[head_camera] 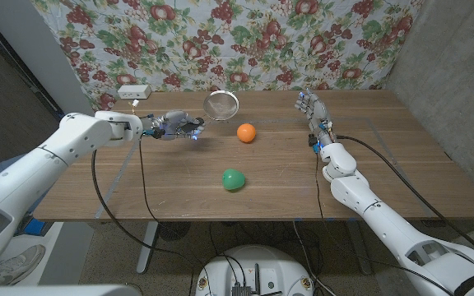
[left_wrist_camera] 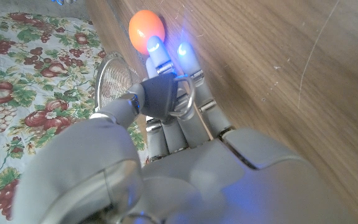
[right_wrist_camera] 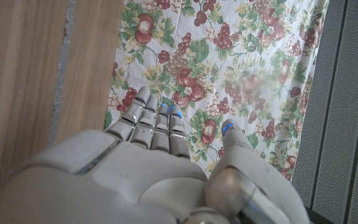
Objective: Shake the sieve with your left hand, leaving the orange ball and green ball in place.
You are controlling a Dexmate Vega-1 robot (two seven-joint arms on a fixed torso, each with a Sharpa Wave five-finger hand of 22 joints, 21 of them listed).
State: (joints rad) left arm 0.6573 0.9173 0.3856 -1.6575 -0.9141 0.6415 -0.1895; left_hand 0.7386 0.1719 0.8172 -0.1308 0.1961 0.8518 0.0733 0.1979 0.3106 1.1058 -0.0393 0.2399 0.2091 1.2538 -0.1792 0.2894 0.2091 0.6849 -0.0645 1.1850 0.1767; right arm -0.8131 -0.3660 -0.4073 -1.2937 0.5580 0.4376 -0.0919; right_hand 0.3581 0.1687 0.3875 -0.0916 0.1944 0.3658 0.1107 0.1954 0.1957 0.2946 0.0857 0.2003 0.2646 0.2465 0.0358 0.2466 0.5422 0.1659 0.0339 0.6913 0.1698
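Left hand [head_camera: 174, 127] grips the round metal mesh sieve [head_camera: 220, 104] by its handle, held up near the table's back edge, clear of orange ball [head_camera: 246, 132] and green ball [head_camera: 234, 179]. Right hand [head_camera: 310, 105] open, idle.

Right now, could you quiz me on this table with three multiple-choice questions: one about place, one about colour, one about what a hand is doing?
1. Which ball lies nearer the sieve?
A. orange
B. green
C. both equally

2. What colour is the ball nearest the table's front edge?
A. blue
B. green
C. red

3. What is the left hand doing?
A. holding the sieve's handle
B. holding a ball
C. holding nothing

Answers: 1 A, the orange ball sits just beside the sieve; 2 B, the green ball lies closest; 3 A, its fingers wrap the handle.
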